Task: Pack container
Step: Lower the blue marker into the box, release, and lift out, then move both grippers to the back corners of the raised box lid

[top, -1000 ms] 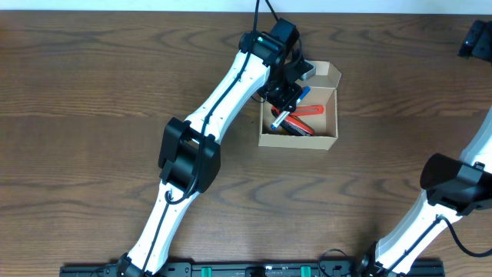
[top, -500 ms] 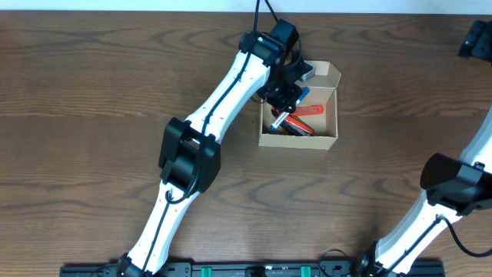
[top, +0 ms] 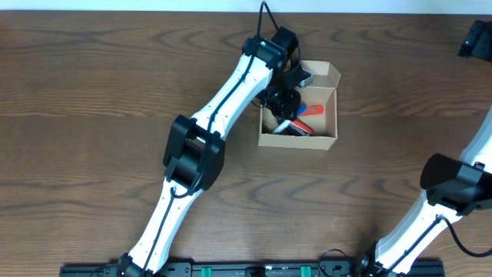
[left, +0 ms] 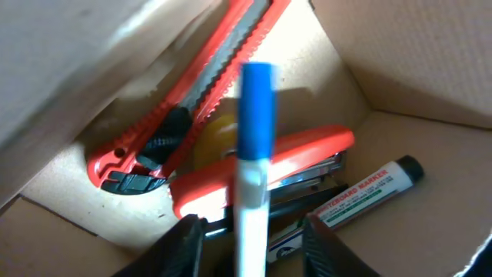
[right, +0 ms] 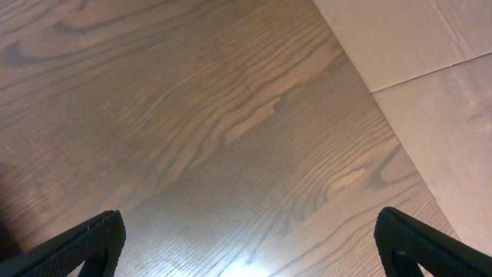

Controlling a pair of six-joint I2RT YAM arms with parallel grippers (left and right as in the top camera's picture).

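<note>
Both sets of fingers are open. My left fingers (left: 184, 248) stand apart inside the container (left: 430, 69). A blue-capped marker (left: 254, 115) rises between them with a gap on each side, so they grip nothing. My right fingers (right: 84, 242) are spread wide over the wood of the worktop (right: 215, 131), holding nothing.

Room is tight on the left. Cardboard walls close in from the left, the upper right and the right, the last two meeting at a corner just past the stapler (left: 269, 165). On the right, the worktop's edge cuts across the upper right corner of the wrist view, with a pale surface (right: 415, 46) beyond it. Wood lies open under and ahead of those fingers.

Overhead, the container (top: 298, 141) sits on the far half of the worktop, a little right of the middle. Its flap (top: 327, 73) is folded back on the far side, and wood runs wide around it. My left arm (top: 231, 85) reaches in, and its wrist hides the fingers and the container's left part. Some red, a bit of blue and the marker's white body show there. My right arm (top: 453, 185) stands at the right edge.

The left wrist view gives the count:
- one red box cutter (left: 200, 85)
- one red stapler
- one yellow thing (left: 215, 138), partly under them
- two markers, the blue-capped one and a black-capped marker (left: 369, 188) with a green label
</note>
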